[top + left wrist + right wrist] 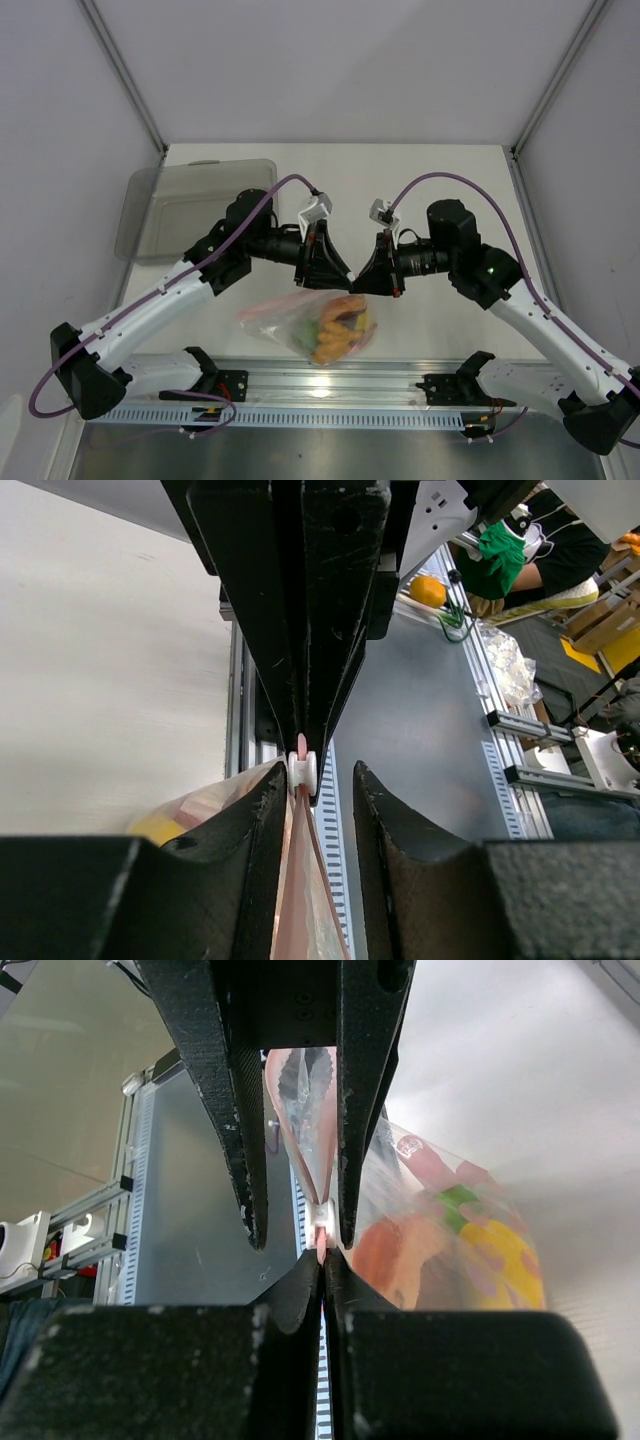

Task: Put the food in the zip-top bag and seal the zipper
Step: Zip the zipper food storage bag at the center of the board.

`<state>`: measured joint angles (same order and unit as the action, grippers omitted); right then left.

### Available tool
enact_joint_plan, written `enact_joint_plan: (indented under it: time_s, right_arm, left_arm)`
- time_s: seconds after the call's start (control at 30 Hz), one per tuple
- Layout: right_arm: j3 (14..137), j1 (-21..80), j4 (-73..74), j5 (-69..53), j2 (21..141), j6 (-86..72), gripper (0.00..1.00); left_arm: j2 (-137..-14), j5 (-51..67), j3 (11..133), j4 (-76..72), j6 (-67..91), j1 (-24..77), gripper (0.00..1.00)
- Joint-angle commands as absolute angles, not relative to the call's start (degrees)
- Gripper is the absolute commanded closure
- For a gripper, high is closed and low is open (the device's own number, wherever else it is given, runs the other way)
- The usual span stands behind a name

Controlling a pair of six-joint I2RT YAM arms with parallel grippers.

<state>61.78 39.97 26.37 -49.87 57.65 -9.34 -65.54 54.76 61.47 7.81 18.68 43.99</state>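
The clear zip-top bag (290,315) hangs between my two grippers, just above the table, with the food (340,328) inside it: yellow, orange, green and red pieces (470,1240). My right gripper (323,1260) is shut on the pinkish-red zipper (305,1130), right at its white slider (322,1218). My left gripper (318,770) faces it with its fingers apart. The zipper strip (300,880) runs between those fingers, along the left one, and the slider (303,770) sits at their tips. In the top view the left gripper (335,272) and right gripper (372,282) nearly touch.
A grey translucent tray (180,205) lies at the back left of the table. An aluminium rail (330,385) with both arm bases runs along the near edge, right below the hanging bag. White walls close in the sides and back.
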Motion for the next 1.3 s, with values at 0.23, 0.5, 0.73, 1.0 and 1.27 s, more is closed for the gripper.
enact_joint_plan:
  time_s: [0.23,0.5,0.73,1.0,1.27]
  right_arm:
    - [65.30,40.61,27.86,-47.55,57.30,-7.91,1.00]
    - [64.60,40.69,26.37,-40.17,55.90,-10.54,1.00]
    - [64.60,40.43,24.61,-35.25,55.46,-12.66,1.00]
    - [62.75,40.17,21.53,-34.72,53.70,-14.68,1.00]
    - [63.98,39.11,26.45,-45.14,55.19,-7.66,0.95]
  left_arm:
    - [-67.68,56.16,65.57,7.91,22.59,43.15,0.88]
    - [-66.01,55.11,64.69,10.63,22.76,42.98,0.99]
    - [-63.11,53.00,65.83,16.25,22.06,42.98,0.99]
    - [-59.07,49.40,64.08,22.84,21.01,42.98,1.00]
    - [-55.63,48.34,63.45,25.66,20.48,42.98,1.00]
